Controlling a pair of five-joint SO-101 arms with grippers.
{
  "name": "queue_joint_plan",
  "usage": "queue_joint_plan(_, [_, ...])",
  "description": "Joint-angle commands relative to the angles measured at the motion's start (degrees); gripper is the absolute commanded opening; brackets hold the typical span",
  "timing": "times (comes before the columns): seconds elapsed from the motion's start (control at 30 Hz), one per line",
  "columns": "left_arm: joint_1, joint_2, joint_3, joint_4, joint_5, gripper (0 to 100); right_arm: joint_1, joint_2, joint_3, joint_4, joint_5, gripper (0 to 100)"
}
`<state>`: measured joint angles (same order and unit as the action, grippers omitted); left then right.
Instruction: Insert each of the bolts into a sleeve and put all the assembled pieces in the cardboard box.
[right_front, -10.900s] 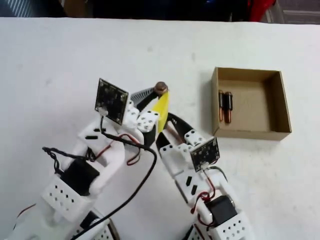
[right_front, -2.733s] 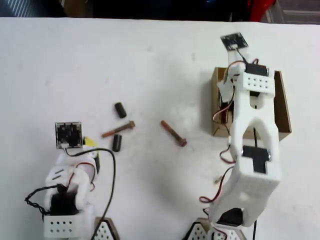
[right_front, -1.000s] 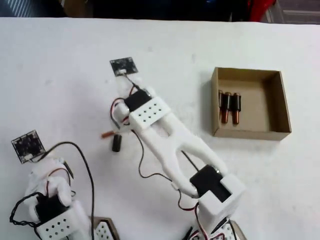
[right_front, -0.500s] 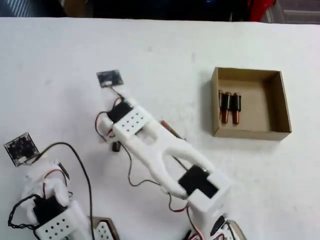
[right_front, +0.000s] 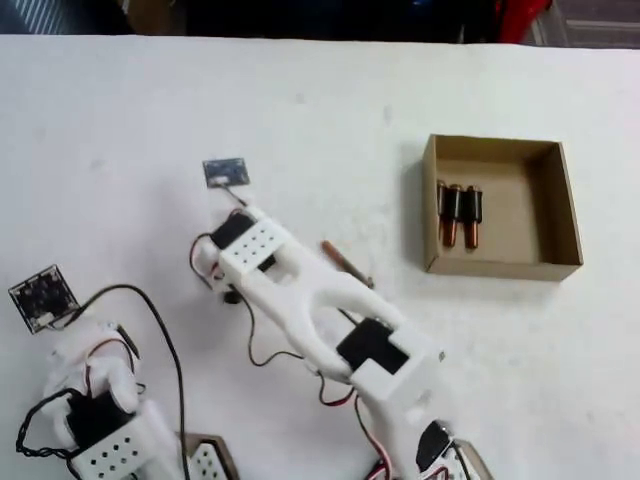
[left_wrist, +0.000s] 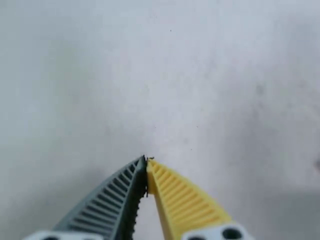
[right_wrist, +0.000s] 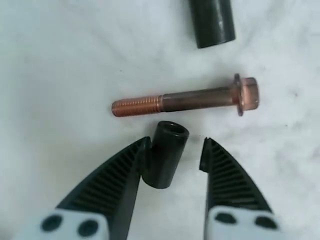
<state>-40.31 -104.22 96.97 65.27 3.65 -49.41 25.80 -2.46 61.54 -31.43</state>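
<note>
My right gripper (right_wrist: 174, 150) is open around a short black sleeve (right_wrist: 165, 160) that lies on the table, one finger touching it. Just beyond the sleeve lies a copper bolt (right_wrist: 185, 100), and past that a second black sleeve (right_wrist: 212, 21). From above, the right arm (right_front: 300, 290) stretches across the table's middle and covers these parts. Another copper bolt (right_front: 346, 263) pokes out beside the arm. The cardboard box (right_front: 560, 215) at the right holds three assembled pieces (right_front: 458, 213). My left gripper (left_wrist: 146, 161) is shut and empty over bare table, near the front left corner.
The left arm (right_front: 85, 400) is folded back at the front left with its cable looping beside it. White tabletop lies open along the back and between the right arm and the box.
The right arm left the box, where a third assembled piece now lies, swung left across the table and came down over the loose sleeves and bolt. The left arm pulled back.
</note>
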Motion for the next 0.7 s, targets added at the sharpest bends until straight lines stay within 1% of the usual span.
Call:
queue_joint_plan(0.0, [-0.48,-0.48,-2.55,-1.49,-0.62,3,-0.04,0.04,-2.20,-0.92,-0.44,10.9])
queue_joint_plan(0.23, [-0.48,-0.48,-2.55,-1.49,-0.62,3,-1.89,0.40,-2.20,-0.75,-0.44,8.8])
queue_joint_plan(0.4, [-0.48,-0.48,-2.55,-1.58,-0.62,3,-1.80,0.40,-1.93,-0.66,-0.09,6.2])
queue_joint_plan(0.67, [-0.48,-0.48,-2.55,-1.58,-0.62,3,-1.54,0.75,-1.76,0.84,0.09,5.9])
